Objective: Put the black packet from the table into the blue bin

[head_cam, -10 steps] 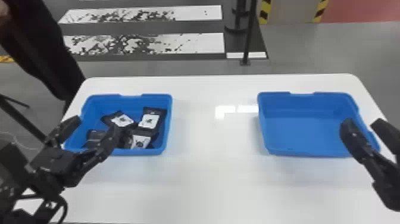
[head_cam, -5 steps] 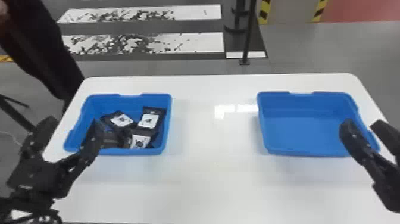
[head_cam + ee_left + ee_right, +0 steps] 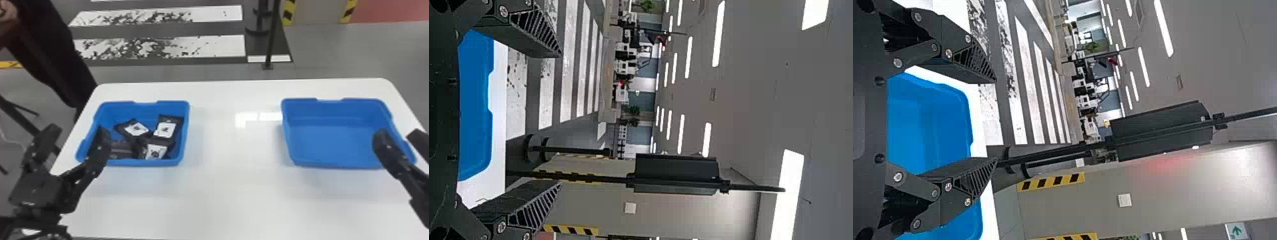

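Note:
At the head view's left, my left gripper (image 3: pixel 79 132) is open at the near left corner of the left blue bin (image 3: pixel 143 162), nothing between its fingers. Several black packets with white labels lie inside that bin, one (image 3: pixel 166 129) along its right side. My right gripper (image 3: pixel 397 135) stands parked at the right edge, open, over the right part of the other blue bin (image 3: pixel 335 137), which holds nothing visible. The left wrist view has the left gripper (image 3: pixel 561 120) with fingers wide apart; the right wrist view has the right gripper (image 3: pixel 996 120) likewise spread.
Both bins stand on a white table (image 3: pixel 223 198), with a wide bare stretch between them and along the near side. A black post (image 3: pixel 271 41) rises behind the far table edge. A person stands beyond the far left corner.
My left gripper has drawn back to the left and up, away from over the packets. The right arm and the packets in the bin have kept still.

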`<state>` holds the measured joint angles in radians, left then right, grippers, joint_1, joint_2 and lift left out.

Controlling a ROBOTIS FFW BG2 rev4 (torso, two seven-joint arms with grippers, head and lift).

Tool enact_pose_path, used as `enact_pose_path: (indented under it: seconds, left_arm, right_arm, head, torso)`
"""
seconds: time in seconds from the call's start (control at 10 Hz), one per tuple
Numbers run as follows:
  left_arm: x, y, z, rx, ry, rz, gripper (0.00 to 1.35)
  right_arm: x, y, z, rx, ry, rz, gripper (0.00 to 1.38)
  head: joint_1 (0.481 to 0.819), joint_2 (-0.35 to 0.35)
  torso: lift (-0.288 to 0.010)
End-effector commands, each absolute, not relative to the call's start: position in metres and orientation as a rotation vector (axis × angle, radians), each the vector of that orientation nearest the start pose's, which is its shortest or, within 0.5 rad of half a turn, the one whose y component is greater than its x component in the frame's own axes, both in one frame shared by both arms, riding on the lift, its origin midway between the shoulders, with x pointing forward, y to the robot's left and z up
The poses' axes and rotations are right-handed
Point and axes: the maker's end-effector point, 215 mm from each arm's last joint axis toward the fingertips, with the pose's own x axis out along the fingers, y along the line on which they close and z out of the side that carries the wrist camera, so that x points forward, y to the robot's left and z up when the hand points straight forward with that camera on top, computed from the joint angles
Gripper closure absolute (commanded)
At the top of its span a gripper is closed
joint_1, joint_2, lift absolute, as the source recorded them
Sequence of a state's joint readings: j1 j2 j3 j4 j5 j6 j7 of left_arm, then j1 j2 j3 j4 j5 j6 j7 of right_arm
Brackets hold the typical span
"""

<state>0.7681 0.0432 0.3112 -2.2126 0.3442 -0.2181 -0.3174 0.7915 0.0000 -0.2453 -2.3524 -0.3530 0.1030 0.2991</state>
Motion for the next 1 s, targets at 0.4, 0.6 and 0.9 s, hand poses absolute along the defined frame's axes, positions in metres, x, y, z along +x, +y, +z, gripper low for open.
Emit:
enact_pose_path:
  seconds: [0.4, 0.6, 0.9]
  left_arm:
    - [0.3591, 0.3163, -0.2610, -0.068, -0.152, -0.093, 0.13]
    - [0.3586, 0.3169, -0.2623, -0.072, -0.148, -0.091, 0.13]
    - [0.3580, 0.3170, -0.2628, -0.084, -0.148, -0.089, 0.13]
  right_arm:
    - [0.3615, -0.2721, -0.2964, 0.200, 0.056, 0.133, 0.51]
    - [0.3614, -0.2718, -0.2964, 0.198, 0.056, 0.134, 0.51]
    - [0.3615, -0.2721, -0.2964, 0.200, 0.056, 0.133, 0.51]
  head:
    - [0.695, 0.075]
    - [0.695, 0.072]
    - [0.695, 0.073]
  torso:
    - [-0.110]
    - [-0.110]
    - [-0.110]
